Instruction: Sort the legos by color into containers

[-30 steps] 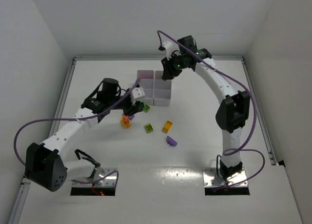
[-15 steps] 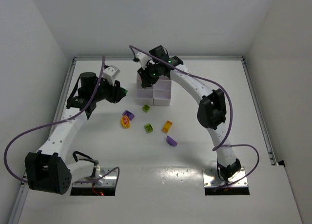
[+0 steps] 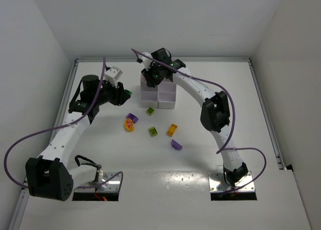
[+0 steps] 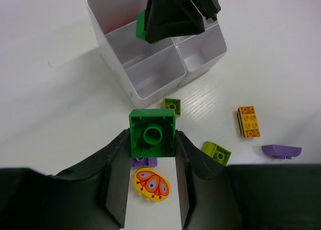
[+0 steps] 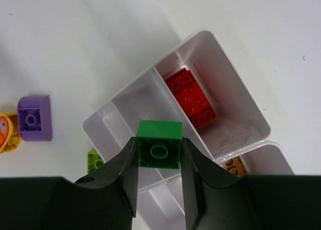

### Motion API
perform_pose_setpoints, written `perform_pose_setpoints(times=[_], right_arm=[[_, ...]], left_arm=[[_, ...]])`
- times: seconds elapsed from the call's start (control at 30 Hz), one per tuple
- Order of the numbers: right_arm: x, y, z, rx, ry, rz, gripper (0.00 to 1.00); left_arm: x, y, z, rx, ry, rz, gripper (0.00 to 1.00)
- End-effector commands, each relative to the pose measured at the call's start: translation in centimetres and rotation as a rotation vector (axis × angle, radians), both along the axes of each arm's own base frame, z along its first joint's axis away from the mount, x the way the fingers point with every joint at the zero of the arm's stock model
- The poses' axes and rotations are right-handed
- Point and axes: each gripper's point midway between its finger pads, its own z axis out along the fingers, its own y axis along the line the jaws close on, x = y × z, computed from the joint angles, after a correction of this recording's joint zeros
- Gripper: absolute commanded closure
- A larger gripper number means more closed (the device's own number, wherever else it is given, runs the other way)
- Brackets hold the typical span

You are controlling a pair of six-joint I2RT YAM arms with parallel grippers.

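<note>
Swung left, right jaws clamp green lego, left jaws dark-green lego, white table, white walls

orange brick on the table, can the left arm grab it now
Probably not yet: nothing blocks the orange brick, but the left gripper is shut on a green brick.

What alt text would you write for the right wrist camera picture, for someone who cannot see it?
The right gripper grips a green brick above a white compartment tray. One compartment holds red bricks, another an orange brick; a purple brick lies on the white table beside the tray.
</note>
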Motion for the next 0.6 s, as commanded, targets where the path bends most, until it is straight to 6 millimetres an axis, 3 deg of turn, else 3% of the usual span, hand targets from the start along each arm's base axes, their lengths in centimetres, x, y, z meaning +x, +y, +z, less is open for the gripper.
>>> perform_pose_setpoints(times=[0.0, 0.17, 0.3, 0.4, 0.5, 0.53, 0.57], right_arm=[[1.1, 0.6, 0.8, 0.016, -0.044, -0.036, 0.94], [0.8, 0.5, 0.0, 0.005, -0.029, -0.036, 0.88], [0.9, 0.3, 0.0, -0.001, -0.034, -0.043, 0.63], [0.7, 0.7, 0.0, -0.006, -0.037, -0.041, 0.52], [0.3, 1.1, 1.3, 0.007, -0.055, -0.032, 0.40], [0.3, 1.1, 1.3, 0.007, -0.055, -0.032, 0.40], [0.4, 1.1, 2.8, 0.026, -0.080, -0.032, 0.40]], left_arm=[[0.1, 0.0, 1.7, -0.020, -0.062, -0.001, 0.88], [0.2, 0.0, 1.4, -0.012, -0.058, -0.004, 0.88], [0.6, 0.0, 2.1, -0.016, -0.091, -0.004, 0.88], [0.9, -0.1, 2.0, -0.016, -0.091, -0.004, 0.88], [1.1, -0.5, 2.0, -0.017, -0.101, -0.015, 0.88], [1.2, -0.5, 1.7, -0.016, -0.092, -0.015, 0.88], [1.5, -0.5, 1.7, -0.017, -0.098, -0.015, 0.88]])
